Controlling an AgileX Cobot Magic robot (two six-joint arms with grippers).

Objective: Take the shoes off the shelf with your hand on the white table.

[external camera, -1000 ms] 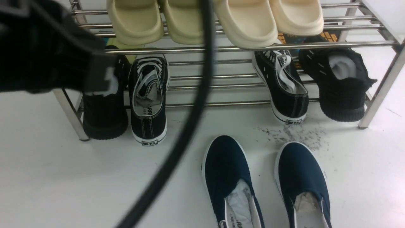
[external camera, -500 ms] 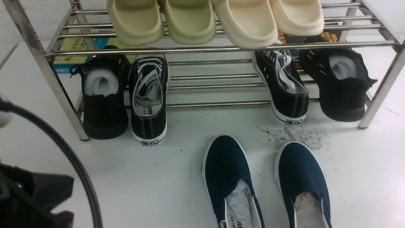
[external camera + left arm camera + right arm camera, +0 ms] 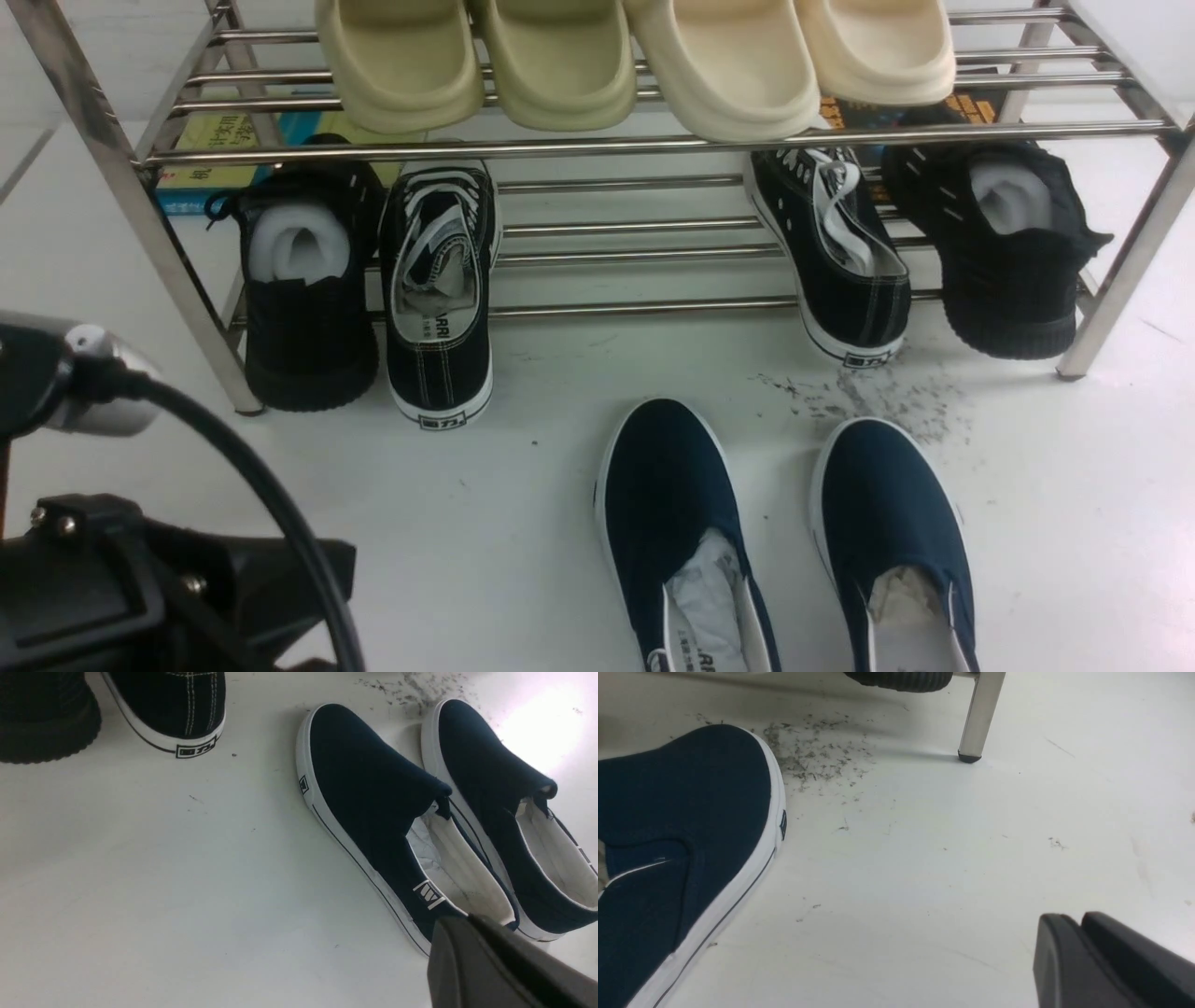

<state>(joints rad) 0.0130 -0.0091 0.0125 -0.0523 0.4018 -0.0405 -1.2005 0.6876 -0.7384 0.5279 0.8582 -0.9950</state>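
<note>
Black and pressed together, my left gripper [image 3: 472, 938] holds nothing at the lower right of its wrist view, just beside the heel of the nearer of the navy shoes [image 3: 686, 537]; my right gripper [image 3: 1080, 947] also carries nothing, its fingers looking closed or nearly so, though I cannot tell for certain. Both shoes lie side by side on the white table [image 3: 523, 523] at lower centre of the front view, clear of the shelf [image 3: 644, 143] above. I judge the placing done, so next I need only withdraw without nudging them.

Navy shoes [image 3: 691, 523], white soles; cream slippers [image 3: 560, 65]; steel-silver shelf [image 3: 653, 143].
</note>
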